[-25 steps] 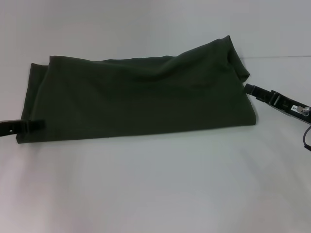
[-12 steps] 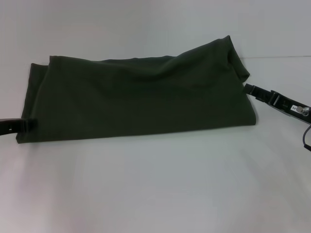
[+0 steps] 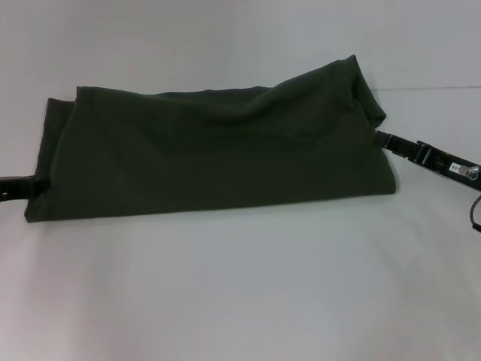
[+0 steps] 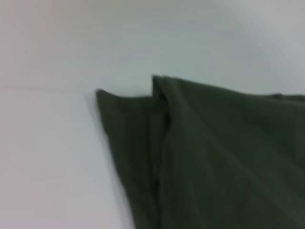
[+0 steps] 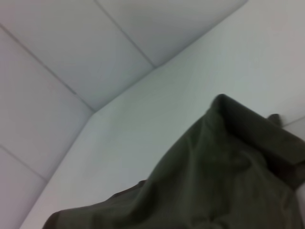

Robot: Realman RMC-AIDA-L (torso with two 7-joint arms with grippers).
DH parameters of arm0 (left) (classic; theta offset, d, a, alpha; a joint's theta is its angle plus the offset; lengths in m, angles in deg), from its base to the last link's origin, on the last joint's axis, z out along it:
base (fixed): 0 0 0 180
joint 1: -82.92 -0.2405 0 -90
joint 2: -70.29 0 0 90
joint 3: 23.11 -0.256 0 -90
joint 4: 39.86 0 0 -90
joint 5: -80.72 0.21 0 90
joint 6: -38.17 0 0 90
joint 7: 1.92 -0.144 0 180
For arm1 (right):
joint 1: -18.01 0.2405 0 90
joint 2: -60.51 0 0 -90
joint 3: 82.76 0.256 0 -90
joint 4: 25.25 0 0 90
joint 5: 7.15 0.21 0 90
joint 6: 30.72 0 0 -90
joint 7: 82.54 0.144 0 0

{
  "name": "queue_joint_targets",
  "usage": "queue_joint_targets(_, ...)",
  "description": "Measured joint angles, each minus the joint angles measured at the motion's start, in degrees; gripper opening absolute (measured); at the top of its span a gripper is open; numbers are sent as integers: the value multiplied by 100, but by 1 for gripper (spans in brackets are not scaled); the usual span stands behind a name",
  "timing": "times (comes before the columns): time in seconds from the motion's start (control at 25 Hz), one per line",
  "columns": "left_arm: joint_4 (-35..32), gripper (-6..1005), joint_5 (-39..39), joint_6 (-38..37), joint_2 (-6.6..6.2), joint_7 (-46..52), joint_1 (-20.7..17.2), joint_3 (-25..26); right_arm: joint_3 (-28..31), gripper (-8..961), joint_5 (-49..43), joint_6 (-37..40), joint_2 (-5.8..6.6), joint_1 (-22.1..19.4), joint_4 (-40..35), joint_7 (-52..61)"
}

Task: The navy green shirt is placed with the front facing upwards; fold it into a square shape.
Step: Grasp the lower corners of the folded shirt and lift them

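The navy green shirt (image 3: 218, 154) lies folded into a long band across the white table (image 3: 240, 286), plain side up with no lettering showing. Its right end bulges upward in a loose hump. My left gripper (image 3: 37, 183) sits low at the shirt's left edge, just touching the cloth. My right gripper (image 3: 380, 138) reaches in from the right and meets the shirt's right edge below the hump. The left wrist view shows the layered left corner of the shirt (image 4: 190, 152). The right wrist view shows the raised right end of the shirt (image 5: 224, 167).
White table surface surrounds the shirt, with a wide stretch in front of it. A pale wall (image 3: 225, 37) rises behind the table. A black cable (image 3: 473, 210) hangs by the right arm at the frame's edge.
My left gripper has slid back to the left, off the shirt's left end to its very edge. The right gripper and the shirt have hardly moved.
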Motion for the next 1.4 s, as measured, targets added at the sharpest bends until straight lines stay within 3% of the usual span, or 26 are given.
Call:
queue_joint_targets(0.2, -147, 139, 5, -245, -26, 76, -51, 88, 37, 740, -32, 328, 108, -42, -68, 97)
queue_joint_targets(0.32, -128, 386, 11, -417, -73, 16, -42, 119, 9, 744, -176, 321, 166, -39, -150, 248)
queue_joint_targets(0.44, -121, 508, 15, -414, -54, -105, -53, 94, 12, 774, -367, 215, 177, -4, -169, 179)
queue_joint_targets(0.68, -56, 746, -11, -318, -20, -169, -72, 82, 53, 861, -384, 14, 17, -9, -220, -451)
queue_joint_targets(0.76, -52, 824, -39, -309, -17, -170, -77, 98, 88, 890, -361, -80, -111, -11, -233, -836)
queue_joint_targets(0.88, -50, 839, -103, -253, -7, -171, -85, 118, 178, 904, -350, -457, -276, 7, -267, -1046)
queue_joint_targets(1.12, -46, 868, -184, -216, -4, -172, -73, 116, 3, 904, -402, -1235, -328, 242, -113, -572)
queue_joint_targets(1.24, -41, 878, -203, -205, -6, -161, -48, 114, -250, 905, -410, -1319, -267, 327, -136, -6)
queue_joint_targets(1.4, -40, 876, -206, -201, -8, -140, -21, 102, -917, 905, -698, -1458, -14, 452, -188, 1175)
